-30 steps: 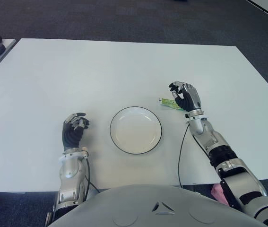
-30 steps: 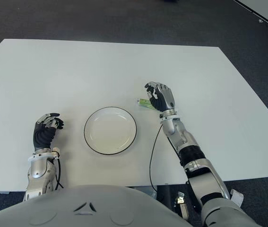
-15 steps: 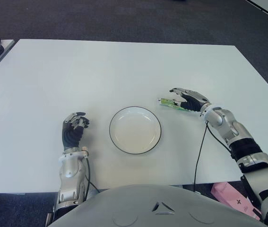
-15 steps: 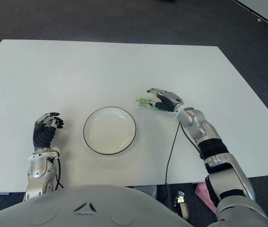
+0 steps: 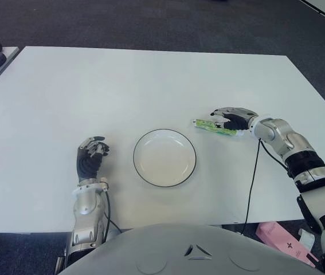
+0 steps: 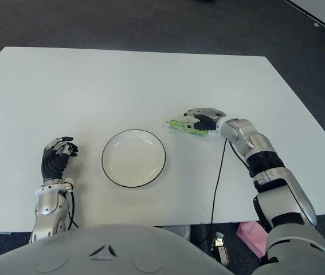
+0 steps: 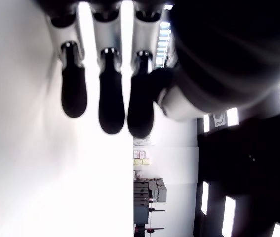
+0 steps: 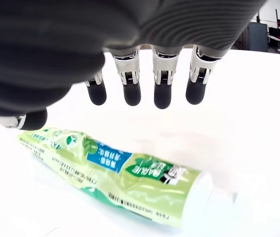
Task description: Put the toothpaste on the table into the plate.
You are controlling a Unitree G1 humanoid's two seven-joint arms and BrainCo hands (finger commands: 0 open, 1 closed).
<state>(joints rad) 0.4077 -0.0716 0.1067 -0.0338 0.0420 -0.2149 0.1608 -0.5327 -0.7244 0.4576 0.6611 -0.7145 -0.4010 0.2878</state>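
The toothpaste (image 8: 115,175) lies flat on the white surface (image 5: 122,91), at about 2 o'clock from the plate (image 5: 164,157) and just beside its rim (not in it). My right hand (image 5: 231,120) hovers over the tube with fingers (image 8: 162,94) spread, gripping nothing. My left hand (image 5: 90,157), at 9 o'clock from the plate, has relaxed fingers and is empty.
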